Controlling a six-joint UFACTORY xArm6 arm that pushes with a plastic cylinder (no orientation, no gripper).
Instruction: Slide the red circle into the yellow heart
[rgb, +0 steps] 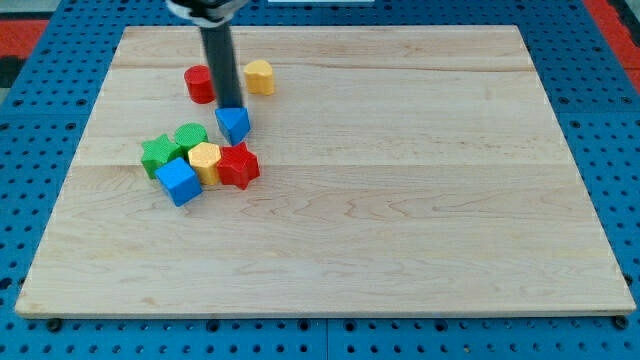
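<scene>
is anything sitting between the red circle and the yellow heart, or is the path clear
No block lies between them, but my tip does: the rod comes down in the gap between the red circle on the view's left and the yellow heart on the view's right. The blue block sits just below that gap, off the line.

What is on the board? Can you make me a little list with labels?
board: wooden table top
my tip: between the two top blocks, just above the blue block
red circle: on the view's left of the rod
yellow heart: on its right
cluster: green blocks, yellow block, red block, blue cube
</scene>
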